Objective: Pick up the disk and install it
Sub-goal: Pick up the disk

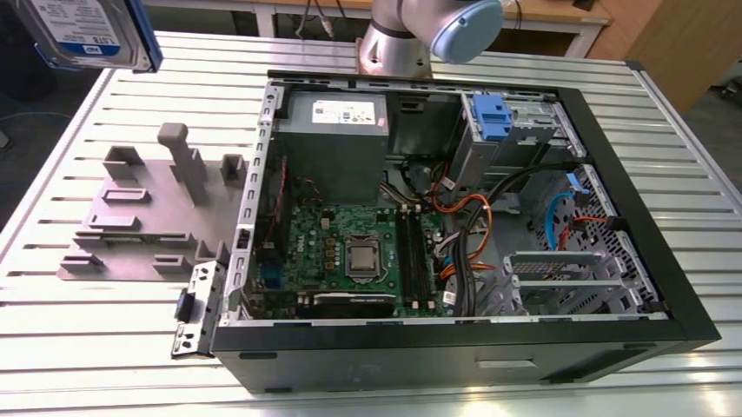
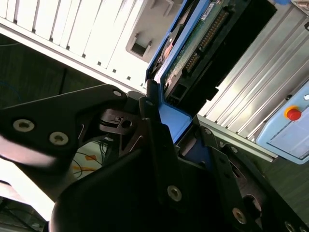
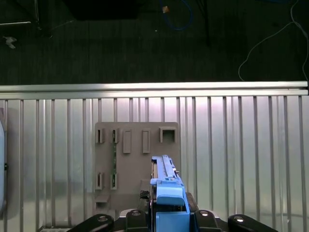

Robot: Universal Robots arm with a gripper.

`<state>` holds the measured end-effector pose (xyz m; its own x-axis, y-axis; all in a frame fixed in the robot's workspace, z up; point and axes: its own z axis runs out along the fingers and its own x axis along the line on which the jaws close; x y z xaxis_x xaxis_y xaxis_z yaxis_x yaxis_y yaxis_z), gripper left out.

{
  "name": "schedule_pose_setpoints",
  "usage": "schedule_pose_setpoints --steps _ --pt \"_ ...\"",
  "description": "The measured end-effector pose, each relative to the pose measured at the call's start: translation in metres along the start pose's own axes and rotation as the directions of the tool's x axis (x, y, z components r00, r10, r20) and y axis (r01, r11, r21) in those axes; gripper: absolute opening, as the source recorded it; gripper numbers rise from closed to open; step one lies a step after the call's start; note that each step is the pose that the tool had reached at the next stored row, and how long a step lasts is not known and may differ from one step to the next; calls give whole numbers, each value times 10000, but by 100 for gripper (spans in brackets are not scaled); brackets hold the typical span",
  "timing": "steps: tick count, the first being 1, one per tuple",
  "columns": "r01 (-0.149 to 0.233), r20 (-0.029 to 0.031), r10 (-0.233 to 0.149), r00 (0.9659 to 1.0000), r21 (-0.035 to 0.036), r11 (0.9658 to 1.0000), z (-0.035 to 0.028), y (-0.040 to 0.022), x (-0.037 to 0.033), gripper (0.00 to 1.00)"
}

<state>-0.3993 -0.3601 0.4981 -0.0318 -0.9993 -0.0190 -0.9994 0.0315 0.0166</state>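
The gripper (image 3: 170,217) has its jaws clamped on the disk (image 1: 90,33) by its blue frame. The disk looks rigid, dense, smooth-sided and probably shock-sensitive.

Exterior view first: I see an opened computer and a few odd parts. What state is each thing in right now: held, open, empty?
Disk: held in the air, off the table.
End effector: shut on the disk.
Computer case: lying on its side, cover off, insides exposed.
Grey holder: resting on the table, most slots empty.
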Motion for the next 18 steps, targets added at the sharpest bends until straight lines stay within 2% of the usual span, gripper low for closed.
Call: schedule_pose_setpoints --steps 11,14,18 --pt "0 0 0 10000 -1 10000 -3 -26 159 36" --pt "0 0 0 10000 -4 10000 -5 -70 181 36" --pt "-1 0 1 10000 -13 10000 -6 -161 191 36"
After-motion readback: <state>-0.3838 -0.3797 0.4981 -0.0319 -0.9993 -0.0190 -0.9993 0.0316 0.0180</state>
